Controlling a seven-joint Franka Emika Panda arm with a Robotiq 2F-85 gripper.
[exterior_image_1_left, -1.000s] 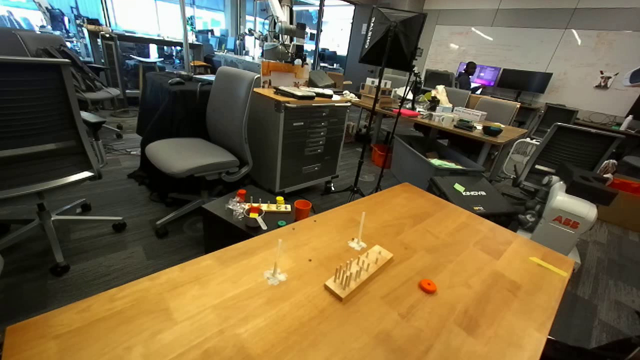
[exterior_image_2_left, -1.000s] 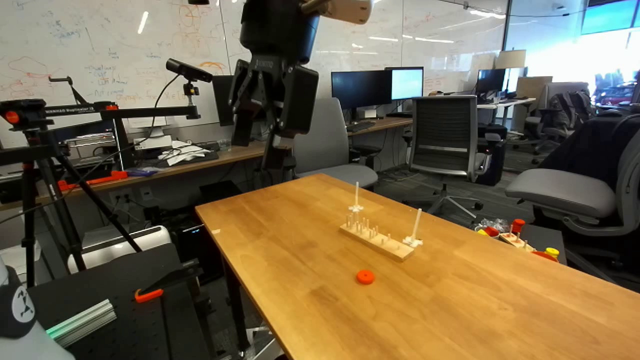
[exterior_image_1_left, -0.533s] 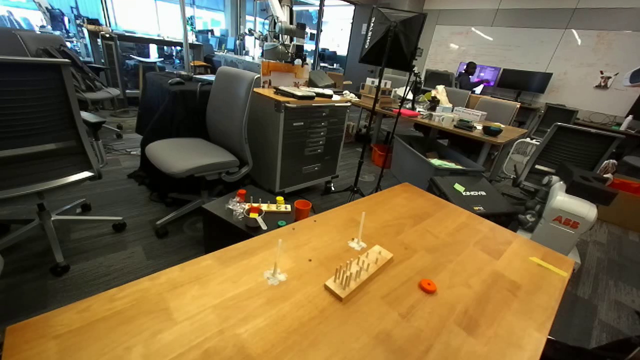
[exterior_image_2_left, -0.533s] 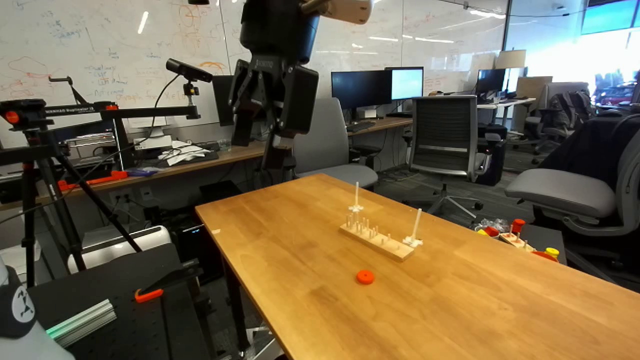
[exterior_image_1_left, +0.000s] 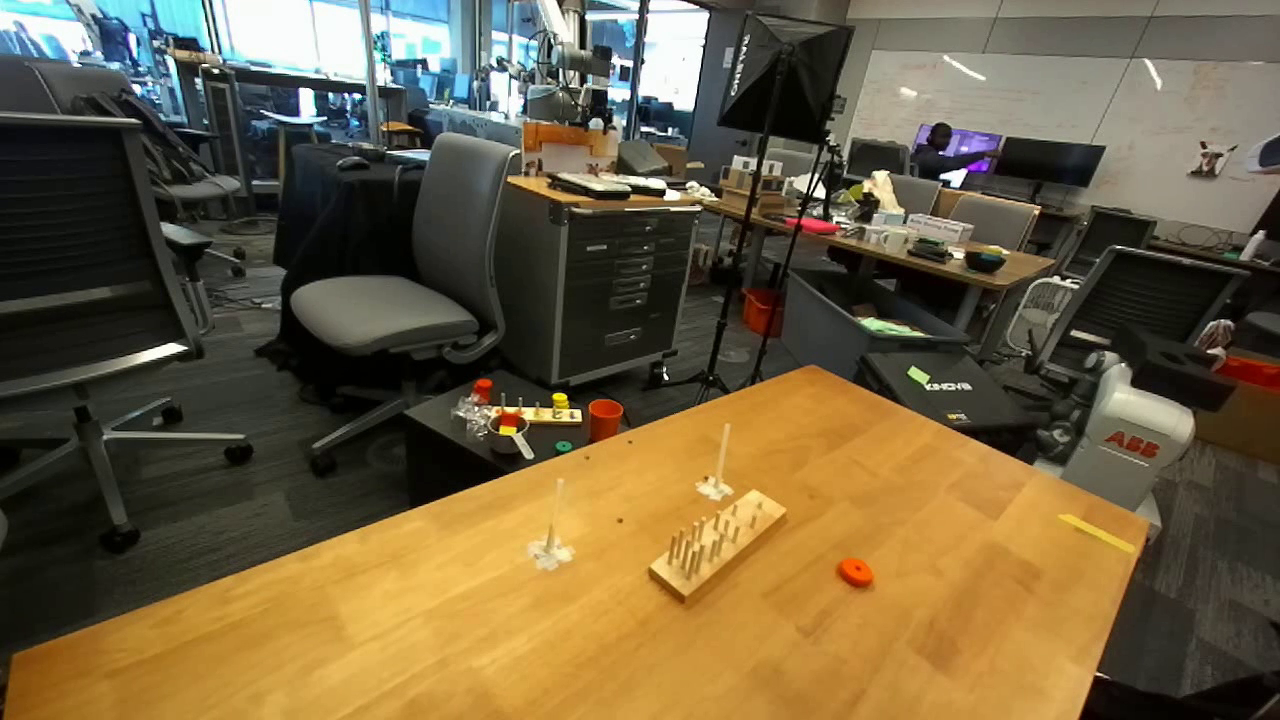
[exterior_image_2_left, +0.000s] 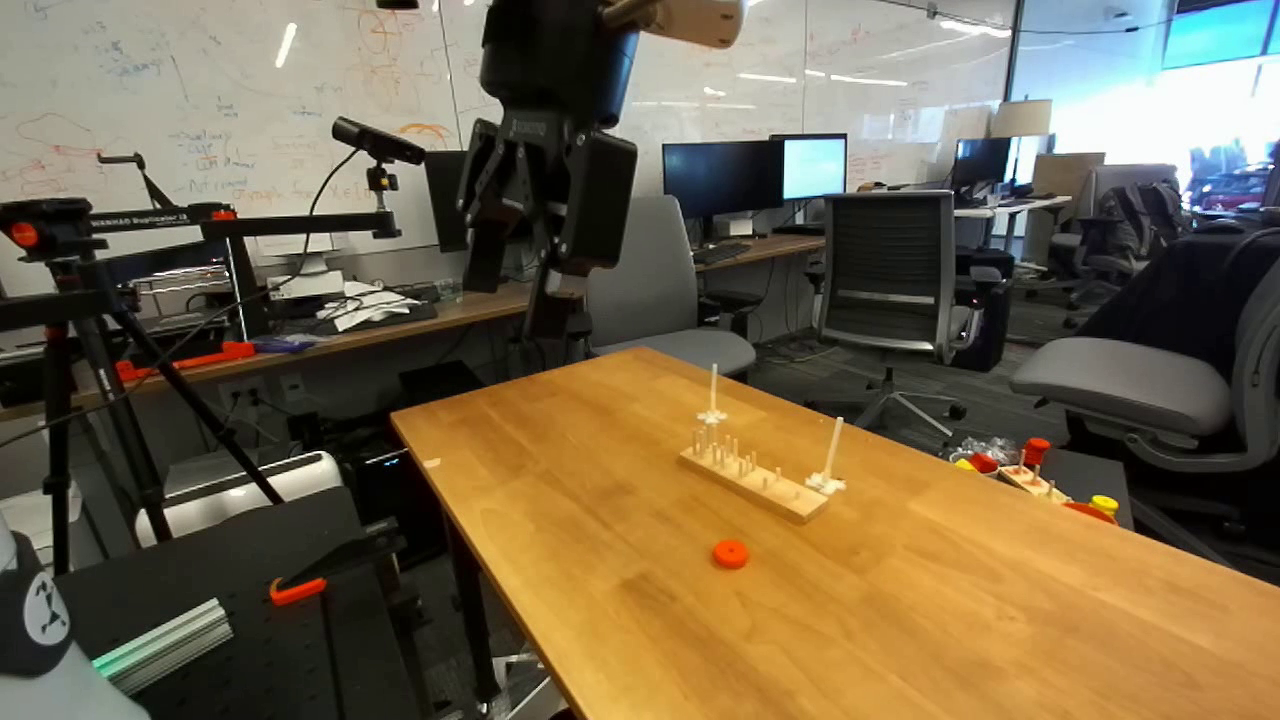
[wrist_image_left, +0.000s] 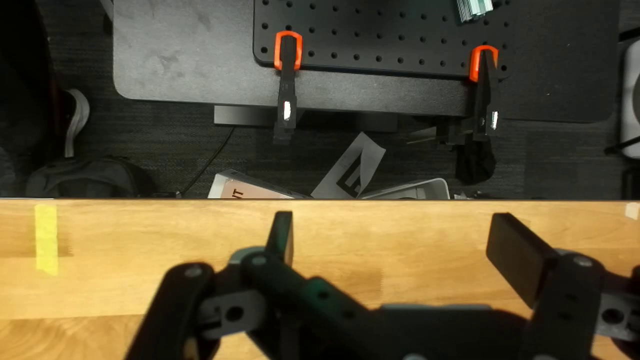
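My gripper (exterior_image_2_left: 516, 300) hangs high over the far end of the wooden table (exterior_image_2_left: 560, 460), fingers pointing down. In the wrist view the gripper (wrist_image_left: 392, 222) stands wide open, with only tabletop seen between its pads (wrist_image_left: 520, 257). Nothing is held or touched. An orange-red disc with a small centre hole (exterior_image_1_left: 855, 572) lies flat on the table; the same disc (exterior_image_2_left: 730, 554) shows apart from a wooden peg board (exterior_image_2_left: 800, 503). Several short pegs rise from that board. Two thin white posts, a nearer post (exterior_image_1_left: 556, 515) and a farther post (exterior_image_1_left: 722, 455), stand upright on taped bases beside it.
A dark side table (exterior_image_1_left: 440, 465) with cups and toys adjoins the table's long edge. Past another edge is a black cart (wrist_image_left: 190, 75) carrying orange-tipped clamps (wrist_image_left: 287, 75). A camera arm (exterior_image_2_left: 300, 222) stands behind. Yellow tape (wrist_image_left: 46, 240) marks the tabletop.
The arm, gripper, disc and peg board have stayed where they were. Only a person in the far background has stretched an arm out to the right.
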